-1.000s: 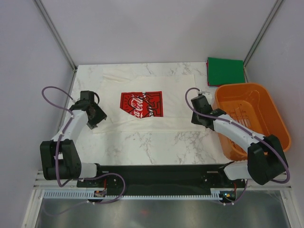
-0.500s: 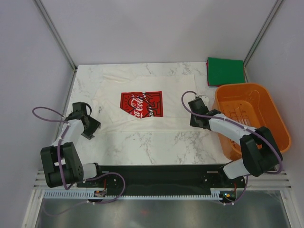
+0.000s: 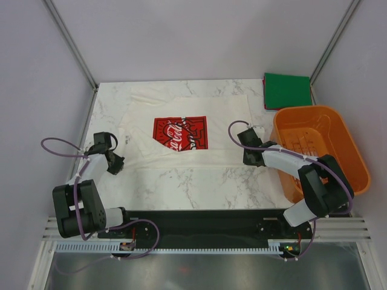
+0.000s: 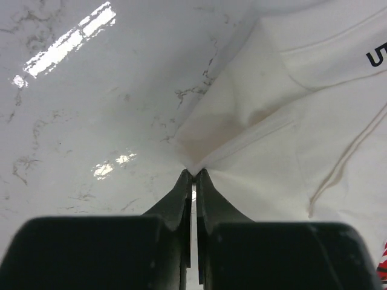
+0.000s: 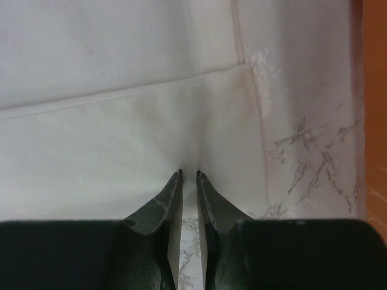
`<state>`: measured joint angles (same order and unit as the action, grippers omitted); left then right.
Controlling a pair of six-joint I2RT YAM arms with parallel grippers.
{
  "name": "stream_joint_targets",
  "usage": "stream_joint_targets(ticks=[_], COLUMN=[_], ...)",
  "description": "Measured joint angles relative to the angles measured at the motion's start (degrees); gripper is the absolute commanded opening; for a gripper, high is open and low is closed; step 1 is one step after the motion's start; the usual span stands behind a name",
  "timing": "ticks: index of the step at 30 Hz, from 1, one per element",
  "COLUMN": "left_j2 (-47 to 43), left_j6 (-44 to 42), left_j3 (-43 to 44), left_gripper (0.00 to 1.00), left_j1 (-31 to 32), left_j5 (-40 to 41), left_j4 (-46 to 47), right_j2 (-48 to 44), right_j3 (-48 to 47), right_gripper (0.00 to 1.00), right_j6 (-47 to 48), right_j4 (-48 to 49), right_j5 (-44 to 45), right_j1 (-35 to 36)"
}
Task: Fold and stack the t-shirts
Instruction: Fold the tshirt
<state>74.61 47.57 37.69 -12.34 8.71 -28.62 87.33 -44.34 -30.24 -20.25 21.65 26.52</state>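
The white t-shirt (image 3: 181,115) with a red chest print (image 3: 180,133) lies spread flat on the marble table (image 3: 199,181). My left gripper (image 3: 116,164) is at its near left corner. In the left wrist view the jaws are shut on that corner (image 4: 193,172), and the cloth (image 4: 272,121) puckers at the tips. My right gripper (image 3: 243,140) is at the shirt's right side. Its narrow jaws (image 5: 188,175) pinch the white cloth (image 5: 121,139) near a hem. The dark green t-shirt (image 3: 286,90) lies folded square at the far right corner.
An orange slatted basket (image 3: 320,148) stands along the right edge, close beside the right arm; its rim (image 5: 370,90) shows in the right wrist view. Grey walls enclose the table on three sides. Purple cables loop off both wrists.
My left gripper slid down and left off the shirt's edge and closed on its corner. The right gripper came down at the shirt's right side, its jaws still narrow.
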Motion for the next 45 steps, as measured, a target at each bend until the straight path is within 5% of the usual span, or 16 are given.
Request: stream_joint_targets(ticks=[15, 18, 24, 34, 45], left_j2=[-0.11, -0.15, -3.30, -8.07, 1.01], left_j6=[-0.72, -1.18, -3.02, -8.83, -8.39], left_j3=[0.00, 0.24, 4.11, 9.77, 2.14], left_gripper=[0.02, 0.36, 0.49, 0.55, 0.55], left_j1=[0.20, 0.20, 0.15, 2.19, 2.62], left_j5=[3.32, 3.78, 4.94, -12.17, -22.51], left_j4=[0.44, -0.35, -4.92, -0.50, 11.45], right_j2=[-0.50, -1.64, -5.20, -14.84, -16.41], right_j3=[0.42, 1.05, 1.16, -2.49, -3.45], right_gripper=[0.22, 0.23, 0.27, 0.31, 0.31], right_j6=[-0.61, -0.57, -0.37, 0.42, 0.76], right_j4=[-1.44, -2.29, -5.55, -7.89, -7.93], right_j5=[2.51, 2.49, 2.38, -0.76, -1.95], right_j1=[0.26, 0.26, 0.98, 4.02, 5.16])
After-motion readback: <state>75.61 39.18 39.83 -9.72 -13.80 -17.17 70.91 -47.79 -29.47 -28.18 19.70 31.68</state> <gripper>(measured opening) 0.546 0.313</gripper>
